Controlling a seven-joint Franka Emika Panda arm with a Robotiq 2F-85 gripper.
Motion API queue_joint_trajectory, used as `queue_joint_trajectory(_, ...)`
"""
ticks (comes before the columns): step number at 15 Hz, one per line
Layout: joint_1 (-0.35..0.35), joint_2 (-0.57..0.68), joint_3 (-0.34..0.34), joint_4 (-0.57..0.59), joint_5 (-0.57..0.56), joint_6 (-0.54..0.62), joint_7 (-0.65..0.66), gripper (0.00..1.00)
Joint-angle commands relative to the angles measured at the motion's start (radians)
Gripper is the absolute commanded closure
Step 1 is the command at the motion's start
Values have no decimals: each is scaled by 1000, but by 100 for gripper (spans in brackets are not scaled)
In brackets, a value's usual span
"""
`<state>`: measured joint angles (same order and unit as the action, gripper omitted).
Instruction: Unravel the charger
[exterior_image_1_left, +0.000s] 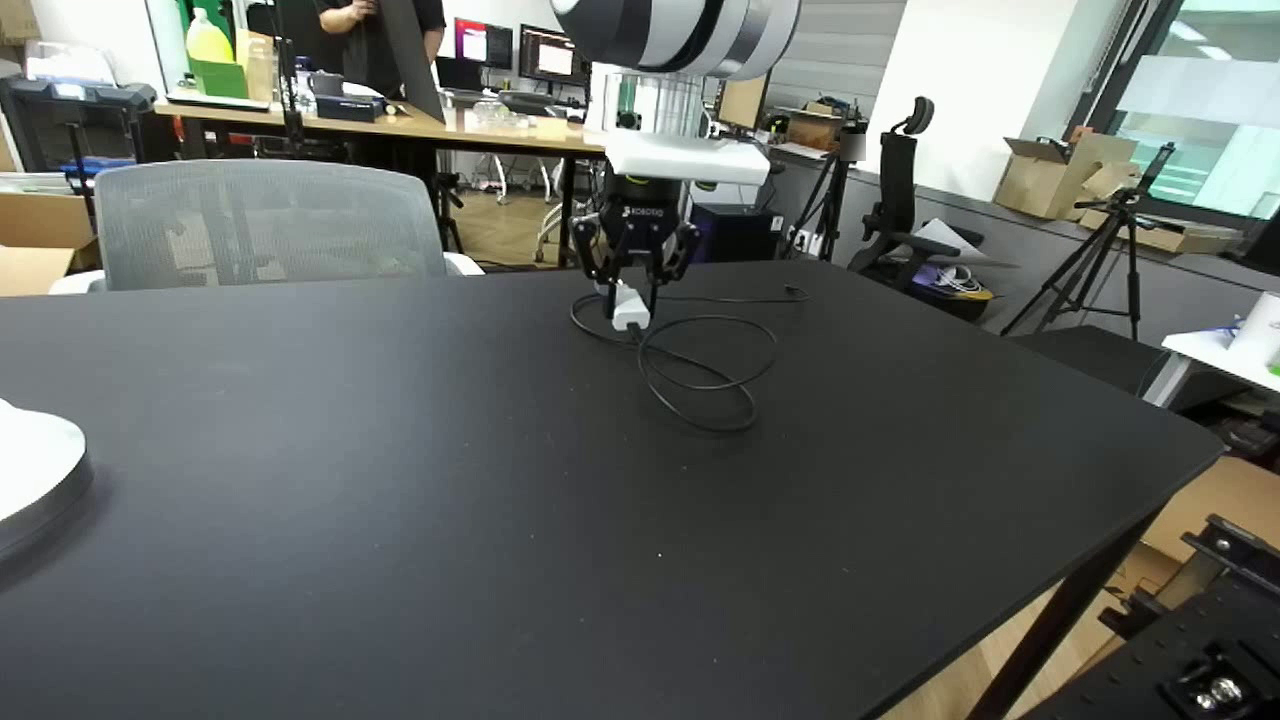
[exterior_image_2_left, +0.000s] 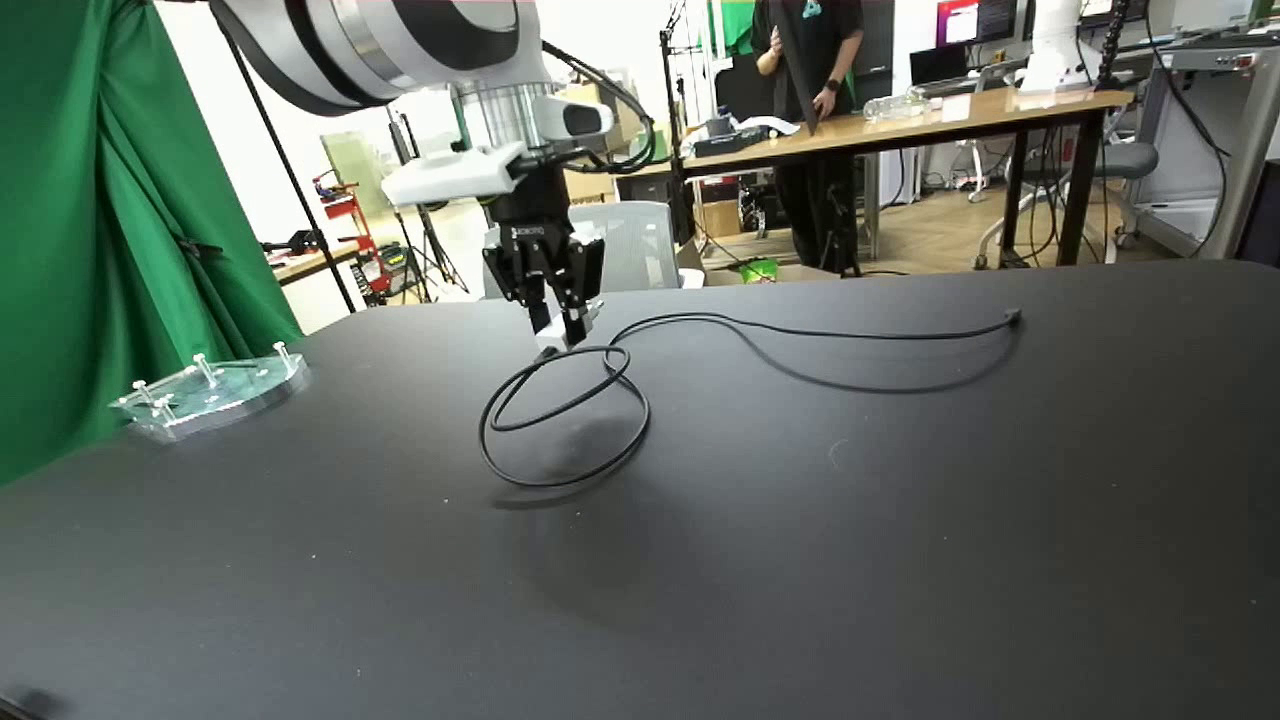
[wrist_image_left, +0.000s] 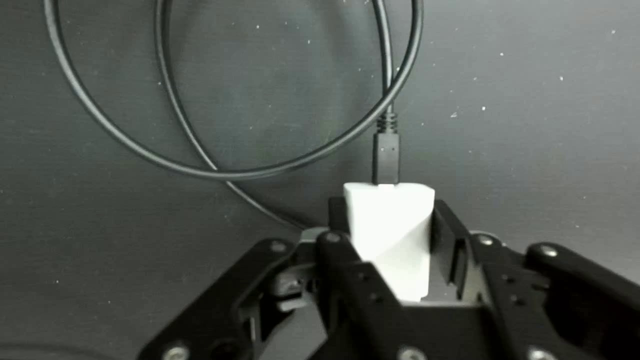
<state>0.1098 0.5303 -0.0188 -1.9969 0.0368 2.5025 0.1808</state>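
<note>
The white charger (exterior_image_1_left: 630, 310) is between the fingers of my gripper (exterior_image_1_left: 632, 300), near the table's far edge in an exterior view. In the wrist view my gripper (wrist_image_left: 389, 217) has one finger on each side of the charger (wrist_image_left: 395, 215) and is shut on it. A black cable (wrist_image_left: 230, 175) is plugged into the charger's end. In an exterior view the cable (exterior_image_2_left: 565, 485) forms overlapping loops in front of the charger (exterior_image_2_left: 553, 336). Its tail runs right to a small plug end (exterior_image_2_left: 1013, 316). Shadows show parts of the cable raised off the table.
A clear plate with upright bolts (exterior_image_2_left: 215, 395) lies on the black table (exterior_image_2_left: 800, 560) near a green curtain (exterior_image_2_left: 110, 240). A white rounded object (exterior_image_1_left: 35, 460) sits at the table's left in an exterior view. A grey chair (exterior_image_1_left: 270, 225) stands behind the far edge.
</note>
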Motion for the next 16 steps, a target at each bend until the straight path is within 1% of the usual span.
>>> queue_joint_trajectory(1, -27, -30, 3, -34, 85, 29, 94, 82)
queue_joint_trajectory(5, -47, -42, -12, -80, 175, 97, 165, 82)
queue_joint_trajectory(7, -60, -62, -25, -120, 211, 151, 192, 82)
queue_joint_trajectory(8, -54, -69, -46, -139, 212, 183, 219, 82)
queue_joint_trajectory(9, -27, -73, -86, -158, 186, 213, 269, 82)
queue_joint_trajectory(10, 13, -73, -140, -171, 135, 234, 331, 82)
queue_joint_trajectory(11, 64, -68, -205, -183, 54, 271, 374, 82)
queue_joint_trajectory(13, 158, -55, -323, -183, -114, 260, 437, 82)
queue_joint_trajectory(16, 314, -47, -495, -195, -333, 343, 598, 82)
